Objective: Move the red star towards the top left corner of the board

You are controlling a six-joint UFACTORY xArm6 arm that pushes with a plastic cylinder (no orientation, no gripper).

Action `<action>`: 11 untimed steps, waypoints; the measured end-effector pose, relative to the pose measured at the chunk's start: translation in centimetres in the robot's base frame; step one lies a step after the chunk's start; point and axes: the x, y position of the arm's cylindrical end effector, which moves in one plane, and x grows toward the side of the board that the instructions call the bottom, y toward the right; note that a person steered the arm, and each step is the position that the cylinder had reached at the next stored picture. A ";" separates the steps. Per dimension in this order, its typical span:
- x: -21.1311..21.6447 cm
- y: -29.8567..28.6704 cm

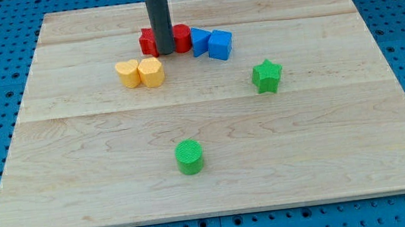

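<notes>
The dark rod comes down from the view's top and my tip (164,53) rests on the board between two red blocks. The red block on its left (148,41) looks like the red star, partly hidden by the rod. The red block on its right (181,37) looks round. Both touch or nearly touch the rod. The board's top left corner (46,17) lies far to the upper left of them.
Two blue blocks (199,40) (220,45) sit just right of the red ones. A yellow heart (128,73) and a yellow hexagon (151,72) lie just below the tip. A green star (266,76) is at the right, a green cylinder (189,157) lower down.
</notes>
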 end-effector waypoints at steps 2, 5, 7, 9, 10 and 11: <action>-2.3 3.2; 3.7 -3.8; -1.2 5.0; -4.1 -15.1; -6.9 -14.8; -9.5 -6.6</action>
